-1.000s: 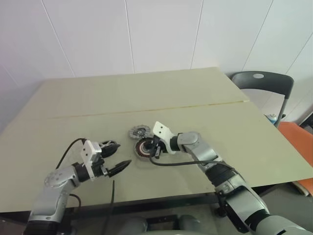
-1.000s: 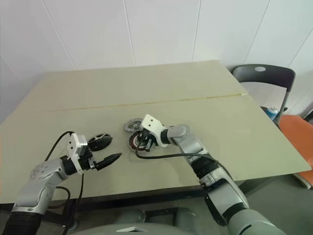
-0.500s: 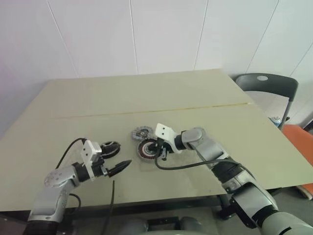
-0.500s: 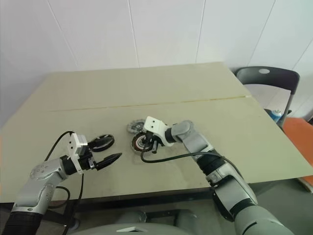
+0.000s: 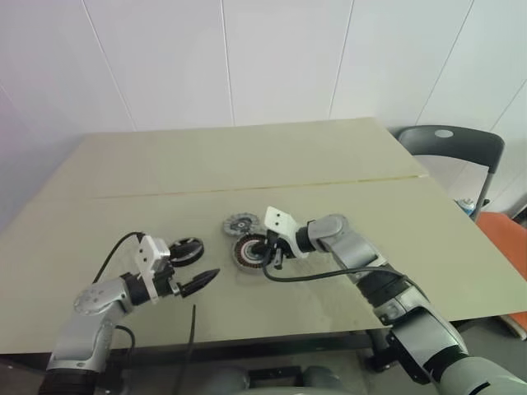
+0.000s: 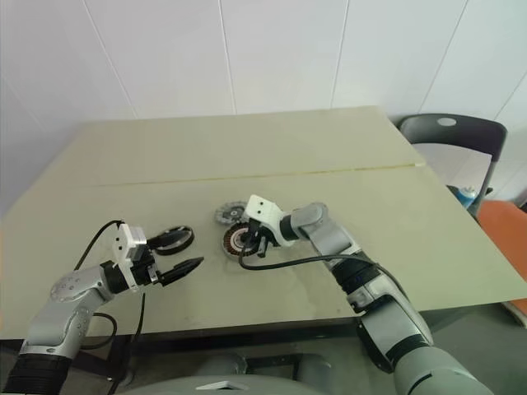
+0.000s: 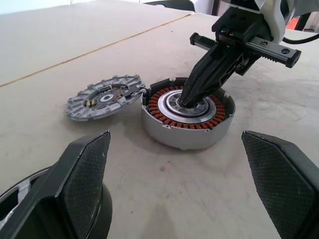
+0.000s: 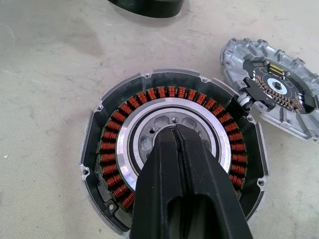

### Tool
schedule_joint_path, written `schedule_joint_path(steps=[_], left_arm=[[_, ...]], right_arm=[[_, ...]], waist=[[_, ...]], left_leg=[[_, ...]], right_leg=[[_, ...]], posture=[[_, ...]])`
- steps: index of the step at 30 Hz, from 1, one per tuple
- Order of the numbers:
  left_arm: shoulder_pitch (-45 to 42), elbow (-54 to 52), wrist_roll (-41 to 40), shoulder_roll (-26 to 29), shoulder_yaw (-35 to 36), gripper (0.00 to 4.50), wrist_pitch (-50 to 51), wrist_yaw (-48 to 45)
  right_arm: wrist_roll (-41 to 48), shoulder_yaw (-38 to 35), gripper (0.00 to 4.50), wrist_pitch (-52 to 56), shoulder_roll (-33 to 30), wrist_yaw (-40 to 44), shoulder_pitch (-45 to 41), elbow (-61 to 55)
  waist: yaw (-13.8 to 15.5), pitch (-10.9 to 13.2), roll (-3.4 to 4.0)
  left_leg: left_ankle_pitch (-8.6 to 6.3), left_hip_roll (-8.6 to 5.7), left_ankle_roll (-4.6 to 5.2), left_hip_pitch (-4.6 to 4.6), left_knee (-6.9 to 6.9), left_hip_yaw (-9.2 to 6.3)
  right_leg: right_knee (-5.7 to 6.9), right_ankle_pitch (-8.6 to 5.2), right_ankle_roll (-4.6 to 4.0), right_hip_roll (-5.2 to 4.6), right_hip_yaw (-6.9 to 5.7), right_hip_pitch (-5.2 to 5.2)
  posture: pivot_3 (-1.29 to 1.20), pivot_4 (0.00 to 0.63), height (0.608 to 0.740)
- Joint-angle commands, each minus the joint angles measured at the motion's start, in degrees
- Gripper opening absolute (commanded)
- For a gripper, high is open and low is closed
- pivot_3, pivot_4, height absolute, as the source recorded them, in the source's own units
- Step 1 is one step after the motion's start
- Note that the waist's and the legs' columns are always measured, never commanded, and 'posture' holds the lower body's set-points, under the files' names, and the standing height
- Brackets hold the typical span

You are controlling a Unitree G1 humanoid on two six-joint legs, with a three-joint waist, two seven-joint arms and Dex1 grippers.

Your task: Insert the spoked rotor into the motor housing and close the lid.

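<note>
The motor housing (image 5: 246,252) lies on the table with its copper windings (image 8: 112,149) facing up and its well empty. My right gripper (image 8: 174,130) is shut, its tips resting in the housing's pale centre, also seen in the left wrist view (image 7: 192,99). The lid (image 5: 239,223), a grey notched disc (image 7: 102,97), lies tilted just behind the housing, touching its rim. The spoked rotor (image 5: 186,249) lies on the table to the left, beside one finger (image 7: 84,184) of my left gripper (image 5: 204,262). That gripper is open and holds nothing.
A seam (image 5: 346,183) crosses the beige table behind the parts. A dark chair (image 5: 449,144) and an orange object (image 5: 504,229) stand past the table's right edge. Black cables hang from both wrists, one (image 5: 305,276) lying in front of the housing.
The camera has shifted a little. My right wrist has turned slightly while its shut tips stay on the housing's centre. The left arm and the parts have not moved.
</note>
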Motion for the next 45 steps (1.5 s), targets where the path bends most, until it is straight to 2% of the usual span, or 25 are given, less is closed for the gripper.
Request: schedule_joint_path(steps=[1,8,15,27,38,45], left_arm=[[-1.1,-0.4,0.2,0.6,0.6,4.50,-1.2,-0.4],[-1.2,-1.4,0.2,0.6,0.1,4.50,-0.4,-0.2],[-1.8,-1.7,0.2,1.0,-0.3,4.50,0.3,-0.6],[-3.1,-1.9,0.5,1.0,-1.3,4.50,1.1,-0.2],[-3.3,-2.5,0.4,0.9,-1.6,4.50,1.7,0.6],[-3.0,-2.4,0.4,1.0,-1.4,4.50,1.7,0.4]], right_arm=[[-1.8,-0.8,0.02,2.8,-2.7,-1.1,1.9,7.7],[1.9,-6.2,0.02,3.0,-4.3,-1.6,0.3,10.0],[3.7,-7.3,0.02,3.3,-4.4,-2.3,0.6,10.0],[6.5,-9.5,0.02,3.5,-1.6,-4.7,0.8,8.8],[5.2,-3.3,0.02,6.9,2.9,-4.6,5.9,0.5],[3.0,-0.6,0.02,5.3,7.4,-8.2,6.8,0.4]], waist=[[-0.1,0.0,0.01],[0.1,0.1,0.06],[0.2,0.1,0.09],[0.1,0.1,0.10],[-0.2,0.2,0.12],[-2.2,0.1,0.10]], left_leg=[[0.00,0.24,0.00,-0.01,0.03,0.28],[0.00,0.30,0.00,-0.23,0.14,0.42],[0.02,0.66,-0.02,-0.88,0.19,0.68],[0.05,0.91,-0.06,-1.01,0.18,0.78],[0.02,0.95,-0.11,-1.19,-0.07,0.90],[0.00,1.15,-0.15,-1.03,-0.33,1.10]], right_leg=[[-0.04,0.00,0.00,0.00,-0.07,0.00],[-0.17,0.00,0.00,-0.07,-0.08,0.11],[-0.21,0.00,0.01,-0.05,-0.21,-0.14],[-0.27,0.01,0.01,-0.06,-0.52,-0.16],[-0.31,-0.01,0.08,-0.04,-0.52,-0.54],[-0.29,-0.06,0.14,0.09,-0.42,-0.56]], posture=[[0.00,0.000,0.740],[0.00,0.000,0.740],[0.00,0.000,0.740],[0.00,0.000,0.740],[0.00,0.000,0.740],[0.00,0.000,0.740]])
